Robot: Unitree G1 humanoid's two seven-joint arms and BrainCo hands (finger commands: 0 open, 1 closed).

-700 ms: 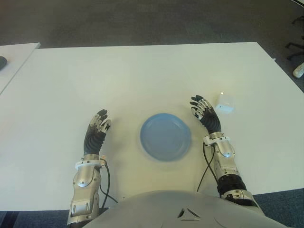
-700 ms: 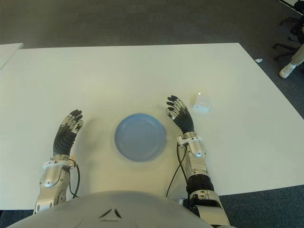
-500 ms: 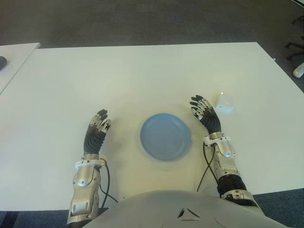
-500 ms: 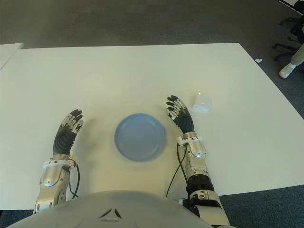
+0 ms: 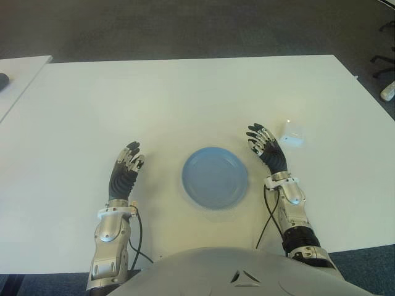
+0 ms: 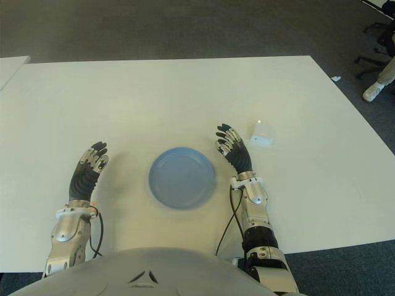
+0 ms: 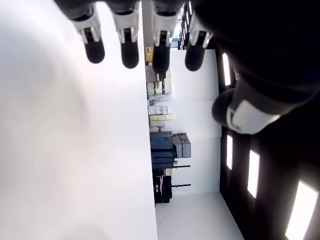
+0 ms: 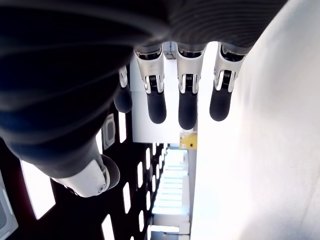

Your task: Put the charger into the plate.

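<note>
A small white charger lies on the white table, just right of my right hand and apart from it. The round blue plate sits between both hands and holds nothing. My right hand shows open beside the plate's right rim, fingers straight in its wrist view. My left hand shows open to the left of the plate, its fingers stretched out and holding nothing.
A second white table edge shows at the far left with a dark object on it. A person's shoe and chair legs stand on the dark floor at the far right.
</note>
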